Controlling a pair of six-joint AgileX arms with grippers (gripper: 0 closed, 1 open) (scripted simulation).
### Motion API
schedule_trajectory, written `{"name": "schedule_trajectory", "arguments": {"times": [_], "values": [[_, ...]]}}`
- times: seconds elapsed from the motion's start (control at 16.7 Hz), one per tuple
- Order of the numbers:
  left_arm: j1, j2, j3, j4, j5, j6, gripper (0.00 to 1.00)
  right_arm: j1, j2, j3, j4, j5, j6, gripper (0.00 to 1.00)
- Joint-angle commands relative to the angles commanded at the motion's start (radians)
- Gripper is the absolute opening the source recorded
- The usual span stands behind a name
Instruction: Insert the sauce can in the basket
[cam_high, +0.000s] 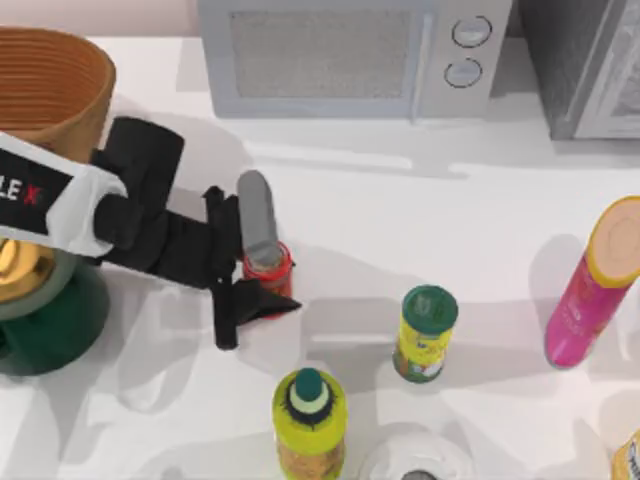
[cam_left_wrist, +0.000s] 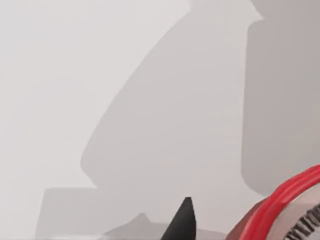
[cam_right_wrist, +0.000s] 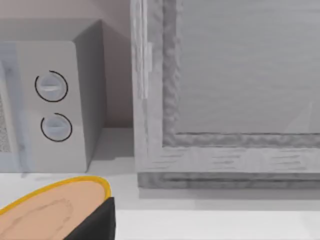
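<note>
The sauce can (cam_high: 268, 266) is a short red can with a pale top, left of the table's middle. My left gripper (cam_high: 271, 283) reaches in from the left and is shut on it, a grey finger (cam_high: 257, 215) on its far side and a black finger (cam_high: 250, 303) on its near side. In the left wrist view the can's red rim (cam_left_wrist: 285, 200) sits close beside a black fingertip (cam_left_wrist: 184, 220). The orange-brown woven basket (cam_high: 62, 105) stands at the far left corner, behind my left arm. A dark part of my right gripper (cam_right_wrist: 95, 225) shows in the right wrist view.
A dark green pot with a gold lid (cam_high: 45, 320) stands under my left arm. Near the front are a yellow bottle (cam_high: 310, 420), a green-lidded yellow canister (cam_high: 425, 335) and a white round object (cam_high: 415, 460). A pink canister (cam_high: 590, 285) stands right. A microwave (cam_high: 340, 55) lines the back.
</note>
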Motion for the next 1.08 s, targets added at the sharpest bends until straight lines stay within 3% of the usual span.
{"name": "schedule_trajectory", "arguments": {"times": [0.36, 0.6, 0.9, 1.08], "values": [[0.058, -0.108, 0.164, -0.045, -0.09, -0.15, 0.0, 0.0, 0.0, 0.0, 0.0, 0.0, 0.0, 1.0], [0.174, -0.204, 0.349, -0.174, -0.255, -0.377, 0.0, 0.0, 0.0, 0.0, 0.0, 0.0, 0.0, 1.0], [0.366, -0.291, 0.542, -0.424, -0.54, -0.722, 0.0, 0.0, 0.0, 0.0, 0.0, 0.0, 0.0, 1.0], [0.449, -0.312, 0.608, -0.516, -0.635, -0.825, 0.0, 0.0, 0.0, 0.0, 0.0, 0.0, 0.0, 1.0]]}}
